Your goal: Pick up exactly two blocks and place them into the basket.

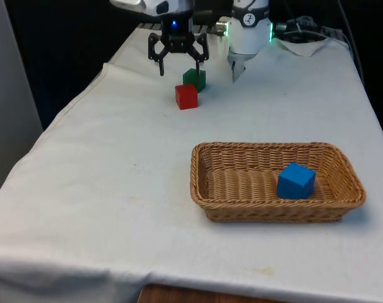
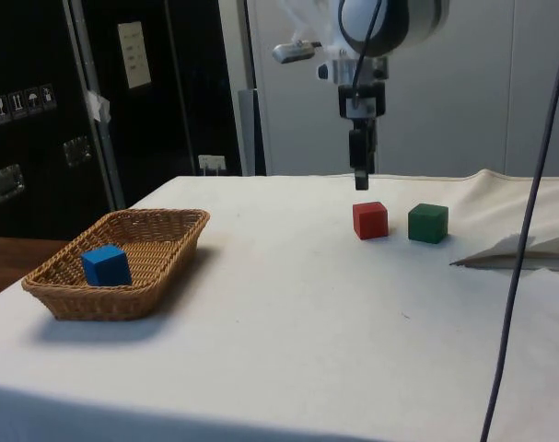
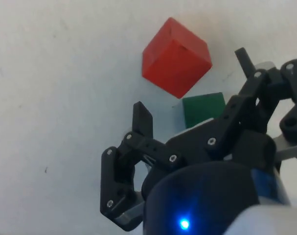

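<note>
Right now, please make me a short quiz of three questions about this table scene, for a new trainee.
1. True or false: the blue block lies inside the basket.
2. Which blocks stand on the cloth? A) red and green B) red and yellow
3. Fill in: the pincer hangs above the cloth with its fingers ____.

Key: 1 true. 2 A: red block, green block. 3 open.
</note>
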You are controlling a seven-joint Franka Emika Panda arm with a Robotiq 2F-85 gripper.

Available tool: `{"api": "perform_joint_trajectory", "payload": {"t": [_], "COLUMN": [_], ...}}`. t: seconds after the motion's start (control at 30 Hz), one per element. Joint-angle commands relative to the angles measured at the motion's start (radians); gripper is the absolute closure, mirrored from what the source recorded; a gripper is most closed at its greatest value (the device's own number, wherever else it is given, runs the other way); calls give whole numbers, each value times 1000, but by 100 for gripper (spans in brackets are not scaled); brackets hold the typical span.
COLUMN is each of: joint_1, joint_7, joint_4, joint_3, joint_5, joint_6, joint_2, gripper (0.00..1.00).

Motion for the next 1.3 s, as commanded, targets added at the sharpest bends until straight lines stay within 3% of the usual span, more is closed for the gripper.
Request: {"api": "perform_joint_trajectory", "payload": {"t": [0.0,0.07,0.1,0.23,0.3,0.33,0.37,0.53,0.6,0.67,0.87,0.93,0.97,1.27], "joint_1": [-2,-3,0,-2,-1,0,-2,-4,0,-3,-5,0,-5,-5], "joint_7": [-37,-63,-39,-123,-143,-128,-159,-197,-179,-215,-254,-240,-264,-295], "joint_4": [-10,-10,0,-8,-9,0,-9,-11,-5,-12,-11,-6,-9,6], "joint_3": [4,6,0,16,21,13,27,42,33,47,58,48,60,70], "joint_5": [35,59,34,121,143,125,161,199,179,216,246,228,252,258], "joint_6": [20,26,15,31,34,26,34,29,26,31,43,34,46,51], "joint_2": [8,24,30,57,67,80,75,87,99,96,124,135,133,167], "gripper": [0,0,0,0,0,0,0,0,0,0,0,0,0,0]}}
